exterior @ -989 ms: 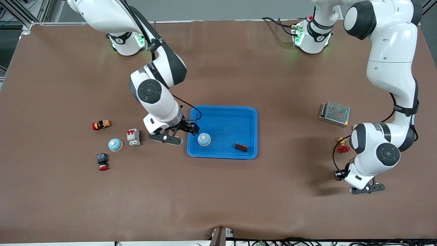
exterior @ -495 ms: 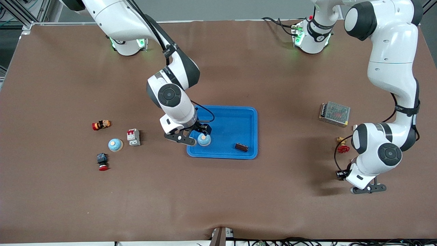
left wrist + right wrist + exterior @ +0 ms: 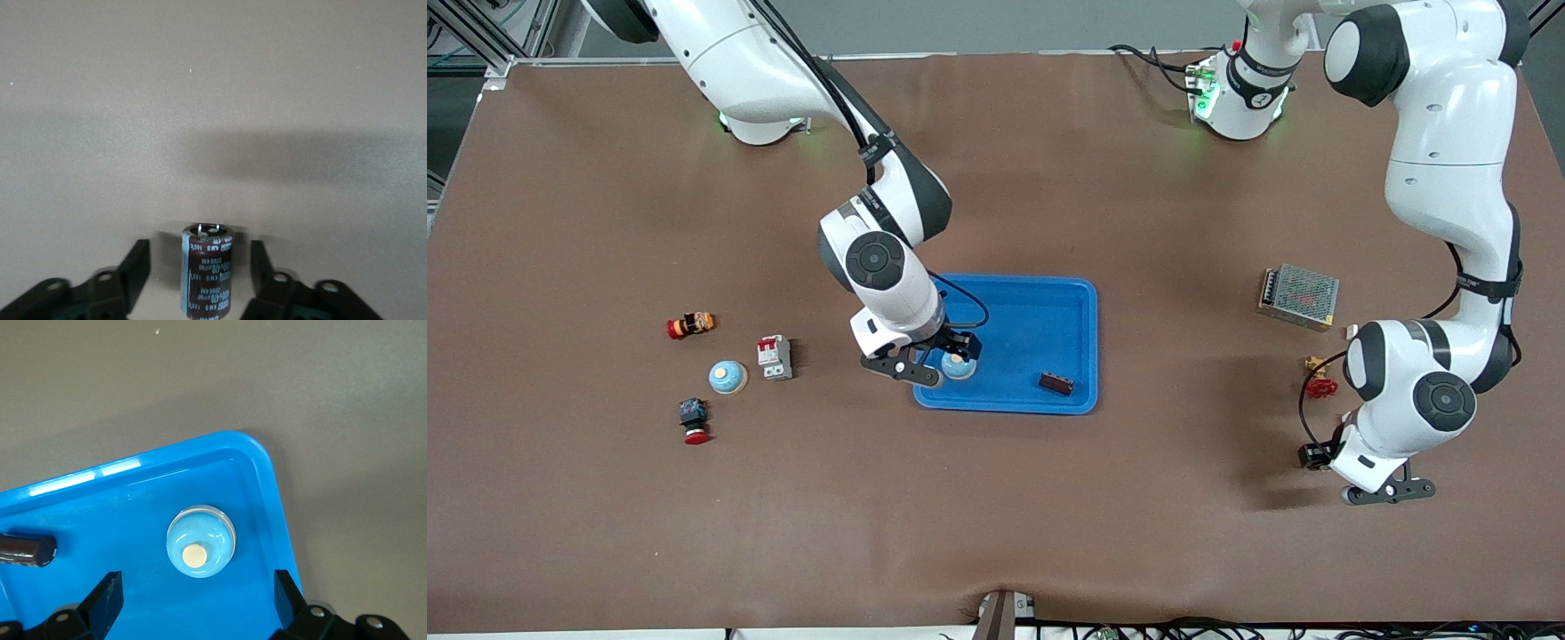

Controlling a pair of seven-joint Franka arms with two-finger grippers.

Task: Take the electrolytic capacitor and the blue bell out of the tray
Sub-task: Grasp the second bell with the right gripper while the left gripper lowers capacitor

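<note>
- Right wrist view showed the right gripper [image 3: 197, 580] wide open astride the blue bell [image 3: 200, 540], which sat in the tray [image 3: 280, 520] near its 8 o'clock corner.
- The bell looked light, hard and glossy, so a low grip across the dome's base seemed safest.
- The left gripper [image 3: 198, 257] stood open around the electrolytic capacitor [image 3: 207, 280] lying on the table, touching neither finger.

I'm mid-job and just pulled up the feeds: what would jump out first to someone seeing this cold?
The bright-blue tray mid-table draws the eye, with the right gripper open over the blue bell in its corner toward the right arm's end. A dark capacitor also lies in the tray. At the left arm's end, the left gripper stands open around another capacitor lying on the table.
</note>
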